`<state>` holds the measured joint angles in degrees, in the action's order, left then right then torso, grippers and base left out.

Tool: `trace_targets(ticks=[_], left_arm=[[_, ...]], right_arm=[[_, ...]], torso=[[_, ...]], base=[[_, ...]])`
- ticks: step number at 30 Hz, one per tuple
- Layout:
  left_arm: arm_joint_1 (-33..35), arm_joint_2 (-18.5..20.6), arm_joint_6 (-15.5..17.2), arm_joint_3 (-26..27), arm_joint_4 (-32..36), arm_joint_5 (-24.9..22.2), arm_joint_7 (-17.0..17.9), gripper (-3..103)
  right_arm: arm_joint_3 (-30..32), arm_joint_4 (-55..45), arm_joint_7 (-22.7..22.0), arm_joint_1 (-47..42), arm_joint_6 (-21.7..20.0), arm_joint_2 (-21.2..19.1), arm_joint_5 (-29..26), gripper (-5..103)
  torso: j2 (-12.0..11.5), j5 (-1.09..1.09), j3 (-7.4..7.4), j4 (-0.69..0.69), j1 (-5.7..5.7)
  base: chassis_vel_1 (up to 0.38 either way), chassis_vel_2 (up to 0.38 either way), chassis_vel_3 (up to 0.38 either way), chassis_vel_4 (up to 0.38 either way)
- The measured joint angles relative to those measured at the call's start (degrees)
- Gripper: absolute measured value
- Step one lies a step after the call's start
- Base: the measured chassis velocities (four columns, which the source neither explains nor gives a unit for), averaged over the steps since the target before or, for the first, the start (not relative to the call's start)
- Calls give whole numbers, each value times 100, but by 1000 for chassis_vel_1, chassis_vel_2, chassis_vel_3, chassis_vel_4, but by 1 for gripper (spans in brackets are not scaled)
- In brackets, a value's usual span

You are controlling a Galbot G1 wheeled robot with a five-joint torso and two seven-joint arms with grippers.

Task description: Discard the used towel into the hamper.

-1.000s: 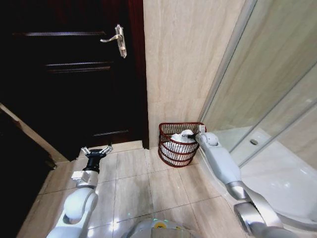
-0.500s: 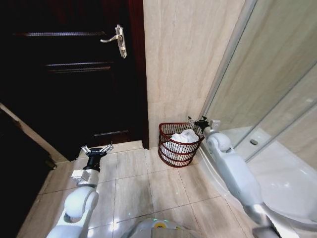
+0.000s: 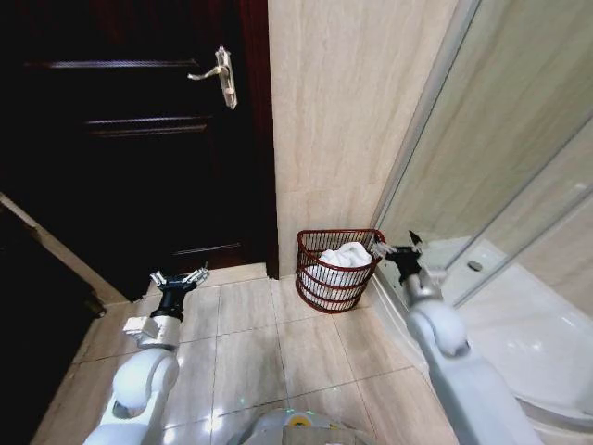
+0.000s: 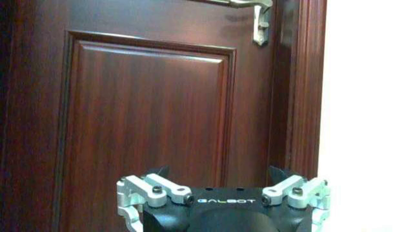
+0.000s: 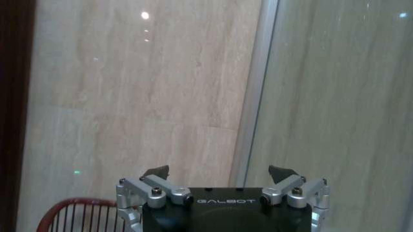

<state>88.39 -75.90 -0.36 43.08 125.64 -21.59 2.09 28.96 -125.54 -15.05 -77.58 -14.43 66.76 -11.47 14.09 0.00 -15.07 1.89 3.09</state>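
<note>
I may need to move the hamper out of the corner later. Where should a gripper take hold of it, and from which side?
Probably the hamper is best gripped at its top rim, coming from above on the side nearest the robot. The open wire rim is thin enough for fingers to straddle; the towel fills the middle, and the tiled wall blocks the far side. The right gripper, open, is beside it.

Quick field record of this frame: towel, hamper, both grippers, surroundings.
towel: white towel lies bunched inside the hamper
hamper: red-brown wire hamper on the tiled floor, against the beige wall, between the dark door and the glass shower panel
right gripper: right gripper open, empty, beside the hamper rim on the shower side, apart from the towel
left gripper: left gripper open, empty, low in front of the door
task state: towel in hamper, nothing held
</note>
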Motion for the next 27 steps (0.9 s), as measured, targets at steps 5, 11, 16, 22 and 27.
trace_targets(ticks=[5, 11, 16, 22, 27], left_arm=[[-248, 50, 51, -192, -193, -60, -61, 100], [-536, 319, 64, -549, -521, -186, -52, 100], [-759, 543, 123, -698, -786, -496, -68, 100], [-728, 601, 159, -709, -784, -566, -196, 100], [-661, 449, 157, -751, -684, -417, -198, 100]], right_arm=[[6, -267, 67, -591, 305, 448, 722, 100], [154, -565, 38, -1112, 486, 786, 835, 100], [422, -801, 174, -1627, 649, 1194, 973, 100], [714, -872, 444, -1859, 749, 1507, 971, 100], [852, -881, 681, -1979, 824, 1615, 946, 100]], torso=[[0, 0, 0, 0, 0], [0, -2, -1, -1, 1], [0, -1, -1, -1, 1], [0, -1, -1, 0, 1], [0, -1, -1, 0, 1]], base=[[0, 0, 0, 0], [0, 0, 0, 0], [0, 0, 0, 0], [0, 0, 0, 0], [0, 0, 0, 0]])
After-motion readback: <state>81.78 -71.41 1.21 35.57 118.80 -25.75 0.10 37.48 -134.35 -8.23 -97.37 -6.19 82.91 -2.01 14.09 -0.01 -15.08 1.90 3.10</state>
